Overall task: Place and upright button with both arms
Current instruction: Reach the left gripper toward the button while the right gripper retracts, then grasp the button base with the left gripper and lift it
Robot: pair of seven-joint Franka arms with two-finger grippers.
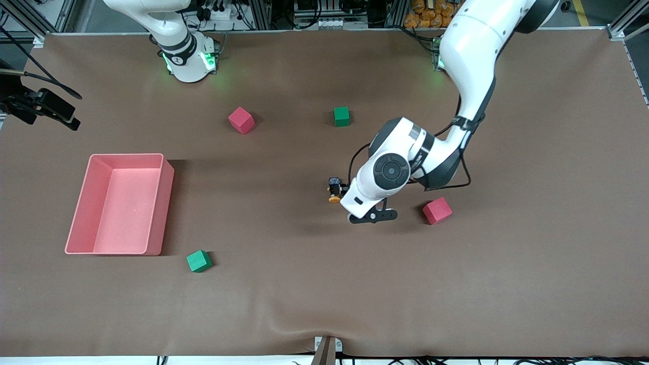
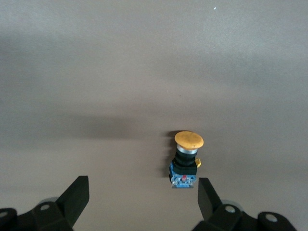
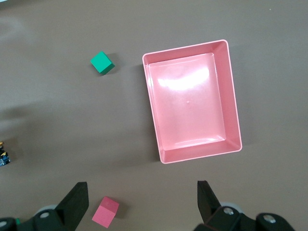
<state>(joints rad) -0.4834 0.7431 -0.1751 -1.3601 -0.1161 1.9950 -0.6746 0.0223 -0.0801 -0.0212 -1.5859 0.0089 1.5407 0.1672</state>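
Button (image 2: 186, 161) lying on its side mid-worktop, toward the left arm's end. Left gripper (image 2: 139, 197) low over it, fingers apart, empty. Centre on black body, close gently. Right gripper (image 3: 139, 199) waiting spread above pink tray (image 3: 234, 101).

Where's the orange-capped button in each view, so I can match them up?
Front view: the button lies on the brown table, beside the left gripper.
Left wrist view: button between the open fingers.
Right wrist view: only a sliver at the frame edge.
Shared landmark in the front and right wrist views: the pink bin.
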